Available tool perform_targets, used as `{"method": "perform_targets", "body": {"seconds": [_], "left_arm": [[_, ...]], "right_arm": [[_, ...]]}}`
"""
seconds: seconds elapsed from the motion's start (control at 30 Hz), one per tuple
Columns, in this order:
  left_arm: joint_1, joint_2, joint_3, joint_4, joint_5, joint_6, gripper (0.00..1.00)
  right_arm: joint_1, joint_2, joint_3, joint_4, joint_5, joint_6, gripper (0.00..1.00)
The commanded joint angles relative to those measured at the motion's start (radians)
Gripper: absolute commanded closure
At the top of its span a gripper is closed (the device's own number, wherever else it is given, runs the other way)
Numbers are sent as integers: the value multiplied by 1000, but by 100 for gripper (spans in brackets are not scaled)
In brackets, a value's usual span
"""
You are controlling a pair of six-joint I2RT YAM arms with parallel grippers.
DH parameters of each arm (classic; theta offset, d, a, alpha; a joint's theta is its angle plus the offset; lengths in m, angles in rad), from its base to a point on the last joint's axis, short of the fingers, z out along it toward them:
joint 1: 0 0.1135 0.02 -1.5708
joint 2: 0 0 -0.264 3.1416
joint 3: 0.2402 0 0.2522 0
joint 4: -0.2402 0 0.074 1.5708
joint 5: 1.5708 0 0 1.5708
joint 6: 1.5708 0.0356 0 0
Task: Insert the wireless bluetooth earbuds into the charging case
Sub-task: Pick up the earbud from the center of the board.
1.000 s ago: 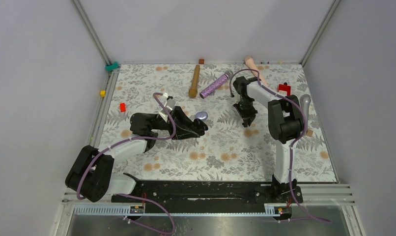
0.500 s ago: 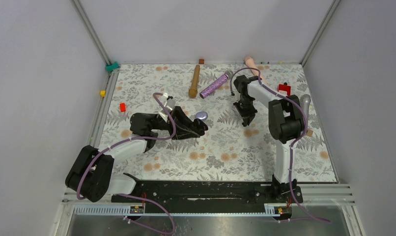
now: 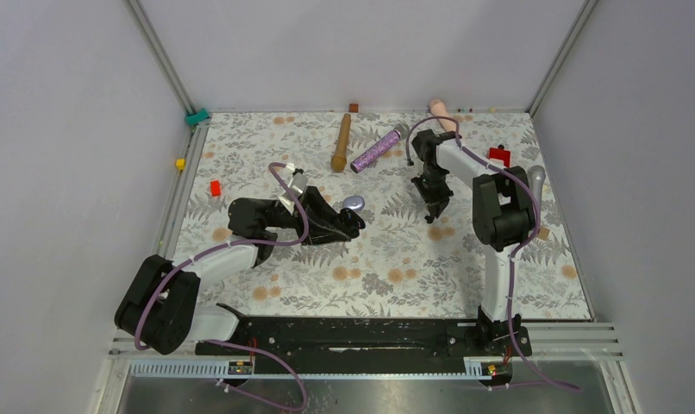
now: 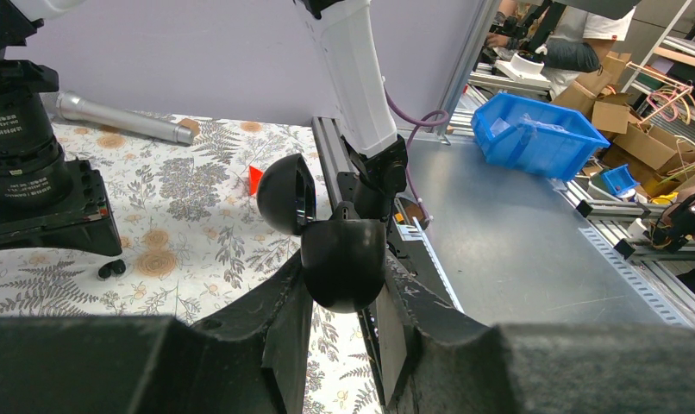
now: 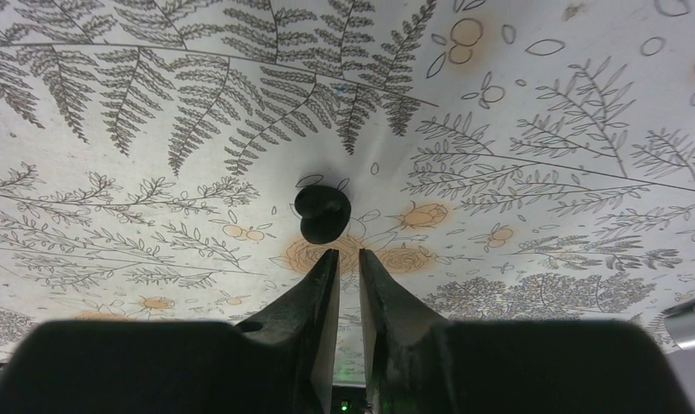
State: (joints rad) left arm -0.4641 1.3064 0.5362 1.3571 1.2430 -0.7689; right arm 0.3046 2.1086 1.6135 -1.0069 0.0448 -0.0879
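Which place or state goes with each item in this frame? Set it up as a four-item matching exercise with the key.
Items:
1. charging case
2. black earbud
3. purple glitter microphone
4. small red block

Places or states:
A. on the floral cloth, just past the fingertips of the right gripper
B. clamped in the left gripper, lid open
C. lying at the far side, next to the brown microphone
D. alone near the cloth's left edge

Pairs: 1-B, 2-A, 3-C, 4-D
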Motion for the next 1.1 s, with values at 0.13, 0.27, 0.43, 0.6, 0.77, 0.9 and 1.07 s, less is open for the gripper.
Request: {"method": "perform_targets", "body": {"seconds": [0.13, 0.27, 0.43, 0.6, 0.77, 0.9, 1.07], "left_arm": [[1, -20, 10, 68, 17, 0, 100], [1, -14, 10, 68, 15, -1, 100], [1, -15, 11, 68, 15, -2, 100], [1, -15, 10, 67, 14, -3, 100], [2, -15, 11, 67, 14, -4, 100], [2, -18, 11, 68, 14, -7, 100], [2, -19, 10, 68, 14, -7, 100]], "right_arm": [[-9, 20, 65, -28, 18, 18, 79], [-9, 29, 64, -31, 21, 15, 79], [-8, 30, 63, -39, 21, 13, 79], [-7, 27, 57, -40, 25, 20, 80], [1, 30, 60, -39, 43, 28, 80], [3, 31, 63, -39, 46, 38, 80], [6, 27, 57, -39, 10, 58, 80]]}}
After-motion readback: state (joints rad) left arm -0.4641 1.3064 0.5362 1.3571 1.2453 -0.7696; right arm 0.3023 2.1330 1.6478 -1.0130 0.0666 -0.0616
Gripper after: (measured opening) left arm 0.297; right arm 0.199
